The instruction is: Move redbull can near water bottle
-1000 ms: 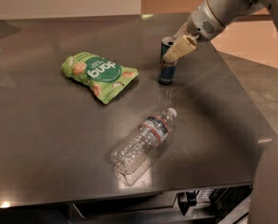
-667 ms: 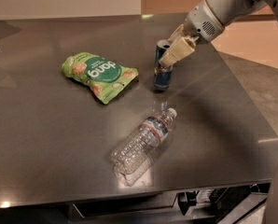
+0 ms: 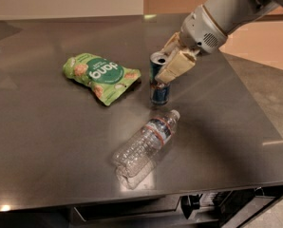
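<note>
Redbull can shifted closer to water bottle than second ago; now upright just behind bottle cap. Gripper, above bottle cap, clamped on can upper part. Likely only set-down on counter and release remain.

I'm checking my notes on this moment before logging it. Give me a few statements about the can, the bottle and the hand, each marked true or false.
1. The bottle lies on its side on the table. True.
2. The can has tipped over. False: it stands upright.
3. The hand is closed on the can near its top. True.
4. The snack bag rests on top of the bottle. False: it lies apart from the bottle, on the table.
</note>
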Tool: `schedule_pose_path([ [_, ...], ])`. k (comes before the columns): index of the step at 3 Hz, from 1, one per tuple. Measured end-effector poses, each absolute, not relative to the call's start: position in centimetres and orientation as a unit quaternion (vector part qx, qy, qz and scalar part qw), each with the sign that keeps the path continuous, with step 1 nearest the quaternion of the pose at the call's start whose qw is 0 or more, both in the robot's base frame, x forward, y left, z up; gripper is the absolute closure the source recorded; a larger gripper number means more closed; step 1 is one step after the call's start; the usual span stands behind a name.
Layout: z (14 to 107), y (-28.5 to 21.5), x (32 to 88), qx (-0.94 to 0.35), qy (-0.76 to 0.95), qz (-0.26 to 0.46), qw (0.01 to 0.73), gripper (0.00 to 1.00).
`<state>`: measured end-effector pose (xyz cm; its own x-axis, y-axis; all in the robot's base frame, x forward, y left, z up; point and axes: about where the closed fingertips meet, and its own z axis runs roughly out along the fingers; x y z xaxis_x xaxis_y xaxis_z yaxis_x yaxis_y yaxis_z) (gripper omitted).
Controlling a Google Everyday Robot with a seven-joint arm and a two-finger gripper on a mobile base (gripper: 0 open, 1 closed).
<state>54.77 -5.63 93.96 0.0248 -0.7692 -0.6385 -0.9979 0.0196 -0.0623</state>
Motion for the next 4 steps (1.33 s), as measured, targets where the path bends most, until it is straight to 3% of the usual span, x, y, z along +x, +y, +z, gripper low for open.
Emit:
schedule_pose_path([
  [1,92.5,-4.5,52.6,-0.684,0.649,0.212,0.256,1.00],
  [2,90.9,-3.9,51.7,-0.687,0.645,0.214,0.256,0.84],
  [4,90.2,-3.8,51.5,-0.681,0.647,0.229,0.255,0.36],
])
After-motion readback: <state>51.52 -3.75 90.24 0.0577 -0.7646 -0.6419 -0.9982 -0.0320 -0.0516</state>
